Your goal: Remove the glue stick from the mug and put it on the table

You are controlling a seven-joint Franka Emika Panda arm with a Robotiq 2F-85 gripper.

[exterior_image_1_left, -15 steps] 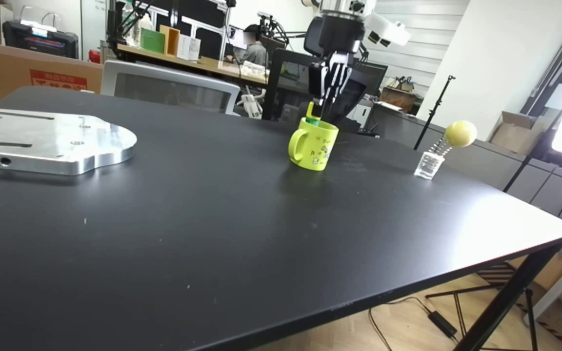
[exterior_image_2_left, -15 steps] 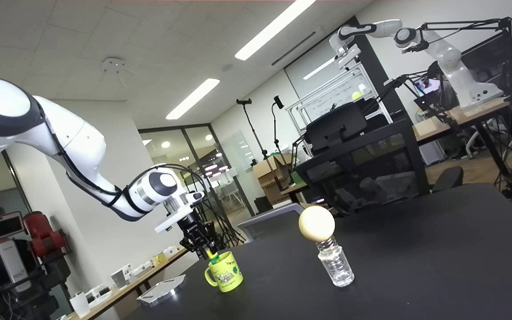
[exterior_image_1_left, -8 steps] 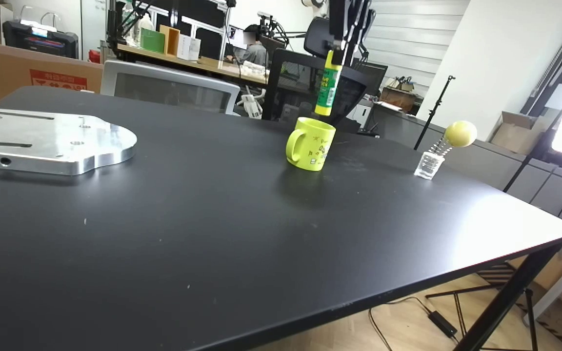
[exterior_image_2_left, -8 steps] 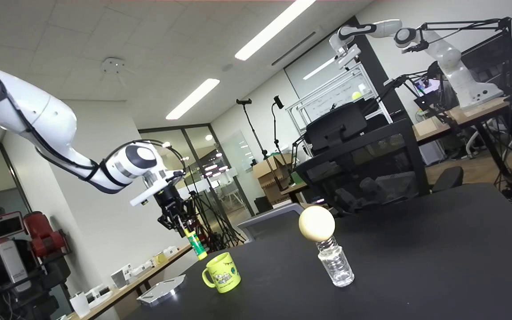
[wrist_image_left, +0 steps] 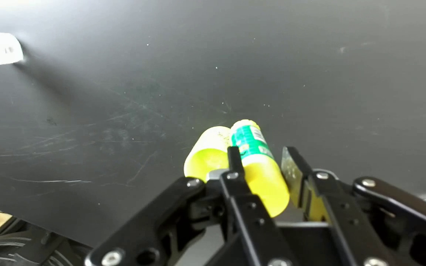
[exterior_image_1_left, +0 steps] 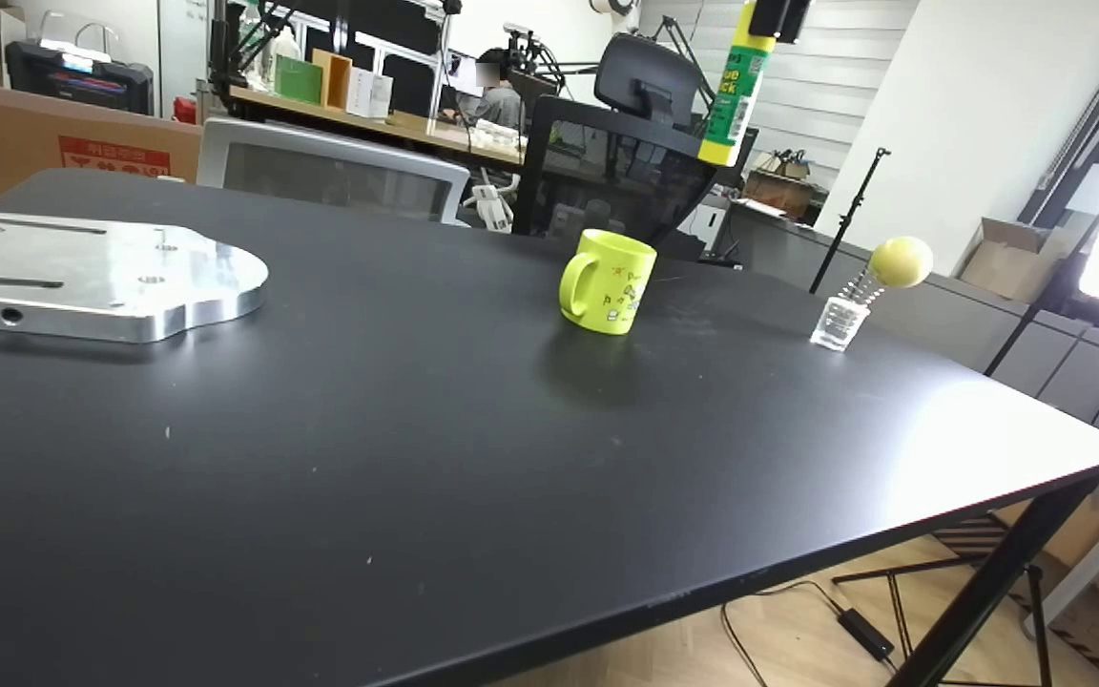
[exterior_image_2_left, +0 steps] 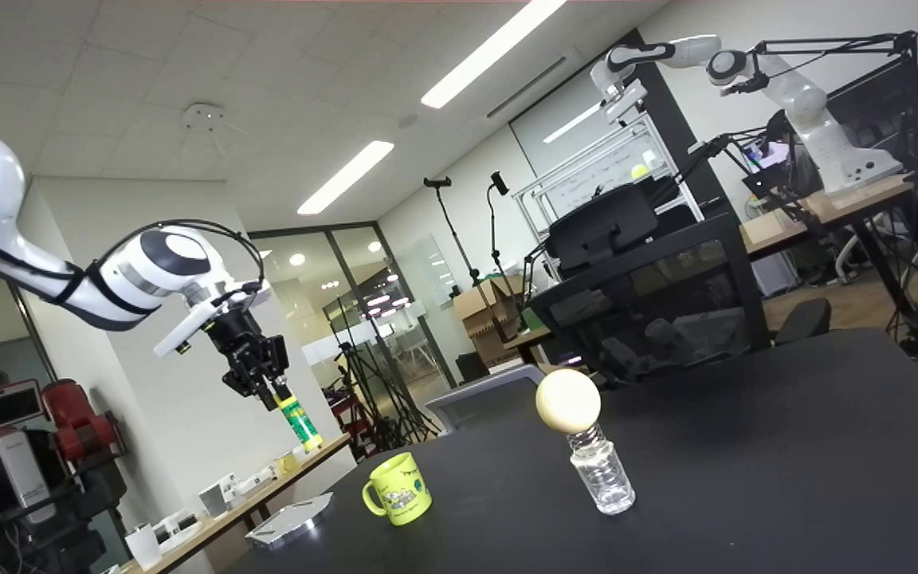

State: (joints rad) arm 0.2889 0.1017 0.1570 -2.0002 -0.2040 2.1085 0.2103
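Glue stick (exterior_image_1_left: 738,88): clear of mug (exterior_image_1_left: 609,283), upper right in an exterior view.
Fingers (wrist_image_left: 235,159): clamped on top end, presumably freeing base for worktop (exterior_image_1_left: 435,439).

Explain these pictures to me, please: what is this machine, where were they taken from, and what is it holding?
The machine is a white jointed robot arm, ending in a black two-fingered gripper. Two pictures were taken from different places outside the robot; the third was taken from its wrist, looking past the gripper. On the matte black flat table stand a bright yellow-green mug with a side handle and a pale yellow ball on a clear stand; a flat silver metal plate lies there too. The gripper holds a slim yellow-and-green glue stick in the air, apart from the mug.
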